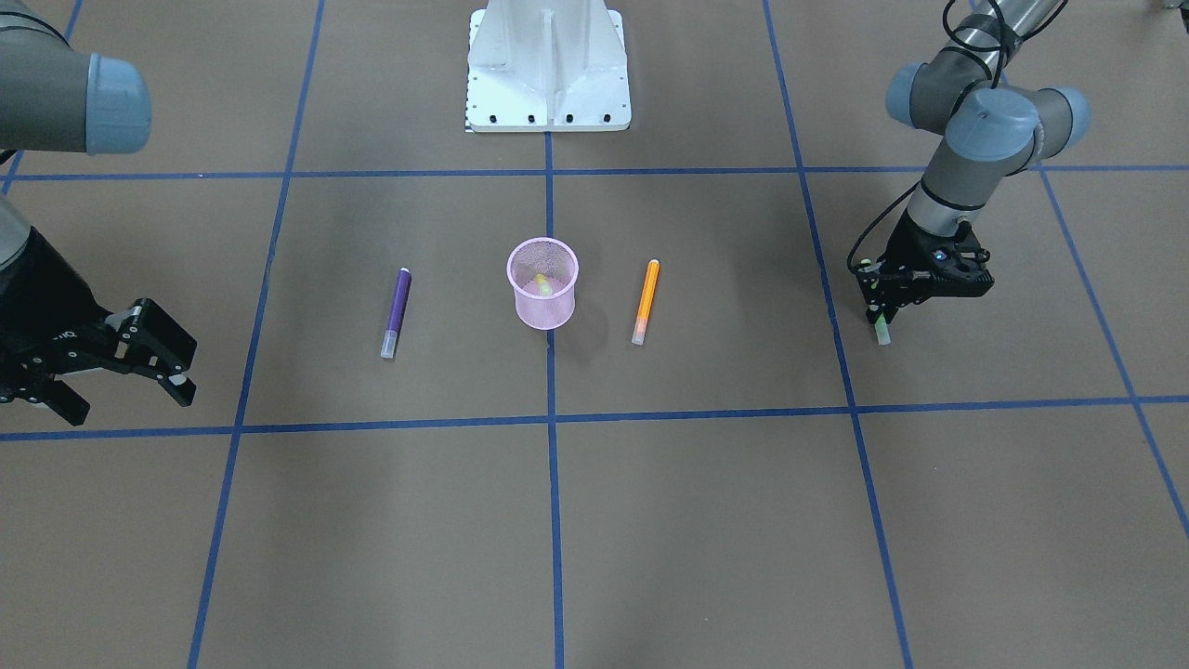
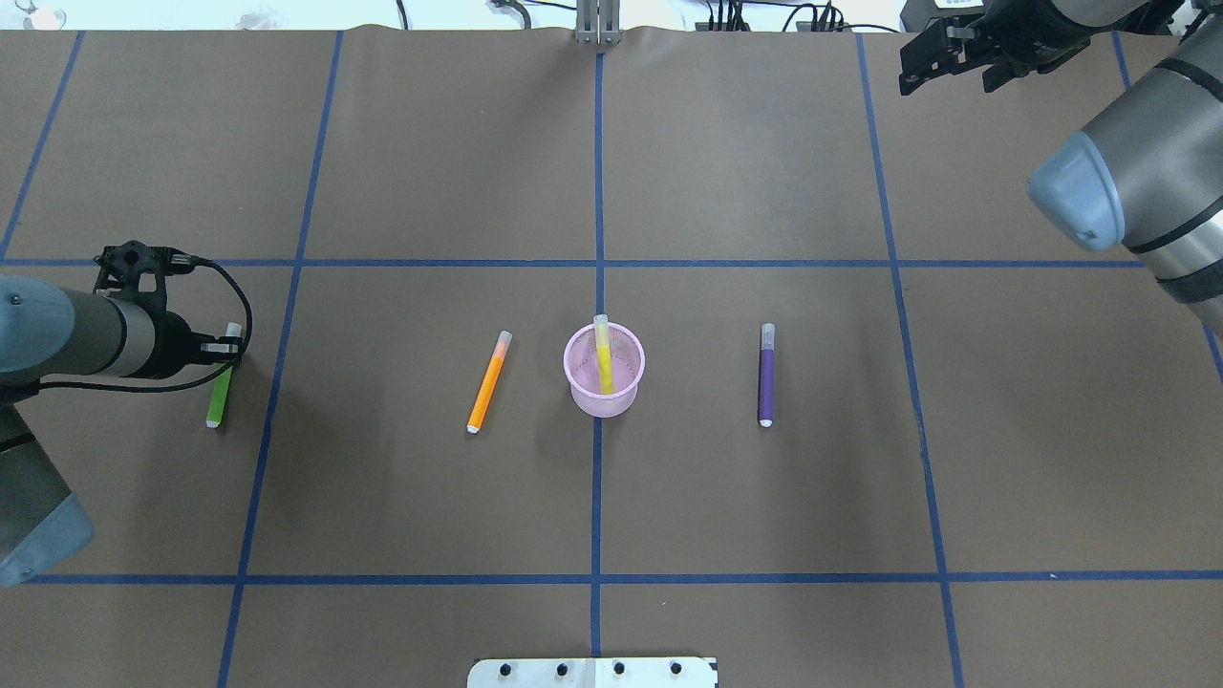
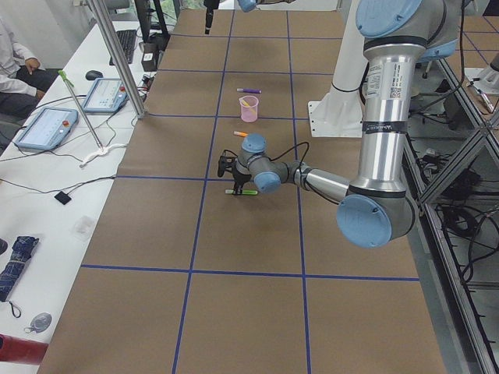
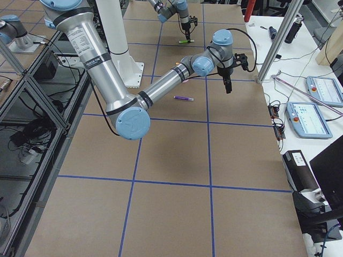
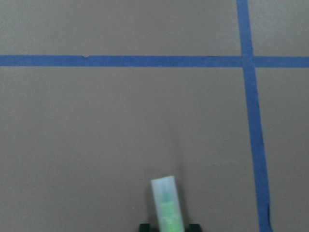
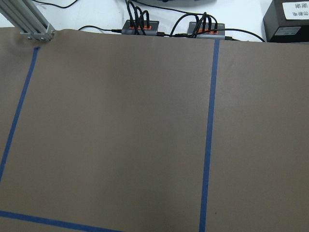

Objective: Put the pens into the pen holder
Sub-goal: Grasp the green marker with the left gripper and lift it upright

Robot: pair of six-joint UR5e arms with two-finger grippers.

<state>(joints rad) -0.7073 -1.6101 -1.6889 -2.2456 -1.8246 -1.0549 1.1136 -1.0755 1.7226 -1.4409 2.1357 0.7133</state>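
— What colour is the table (image 2: pixel 430 172)?
— Brown, ruled into a grid by blue tape lines (image 2: pixel 599 191).
— And the pens?
— A purple pen (image 2: pixel 766 377), an orange pen (image 2: pixel 488 380) and a green pen (image 2: pixel 220 397), each with a pale translucent cap end. The pen holder (image 2: pixel 621 397) is pink wire mesh, with a yellow pen (image 2: pixel 604 361) showing in it.
— The robot?
— Silver-grey arms (image 2: pixel 1147 124) with light blue joint caps (image 1: pixel 116 102). The left gripper (image 1: pixel 881 314) and right gripper (image 1: pixel 130 400) are black, and the robot base (image 1: pixel 548 70) is white.

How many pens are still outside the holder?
3: the orange pen and purple pen lie either side of the pink holder; the green pen is at the left claw. A yellow pen stands inside.
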